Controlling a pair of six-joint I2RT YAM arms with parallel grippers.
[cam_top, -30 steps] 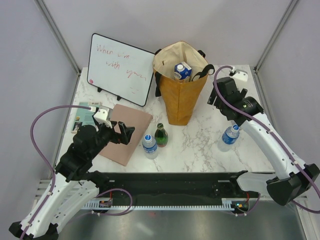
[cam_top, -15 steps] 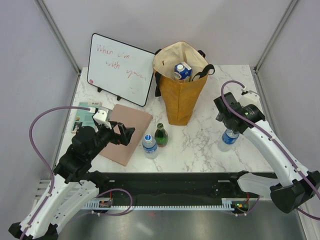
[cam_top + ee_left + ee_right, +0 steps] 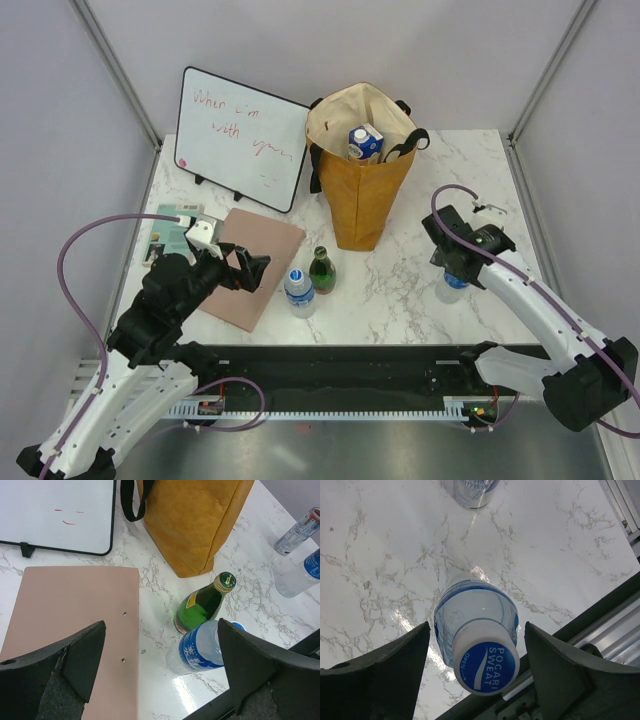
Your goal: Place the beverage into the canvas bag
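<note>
The mustard-brown canvas bag (image 3: 358,195) stands upright at the back centre with a blue-and-white carton (image 3: 365,141) inside; it also shows in the left wrist view (image 3: 195,520). A Pocari Sweat bottle (image 3: 451,287) stands at the right. My right gripper (image 3: 455,262) hangs just above it, open. Its fingers (image 3: 385,670) stand either side of the bottle's blue cap (image 3: 487,667) without touching it. My left gripper (image 3: 250,268) is open and empty over the pinkish board, left of a water bottle (image 3: 200,650) and a green glass bottle (image 3: 200,607).
A whiteboard (image 3: 240,135) leans at the back left. A pinkish-brown board (image 3: 262,245) lies flat at the left. A slim can (image 3: 300,530) stands beyond the Pocari bottle (image 3: 300,575). The water bottle (image 3: 299,291) and green bottle (image 3: 321,270) stand in front of the bag.
My right arm has swung from beside the bag toward the near side and now sits over the Pocari Sweat bottle. The left arm has not moved.
</note>
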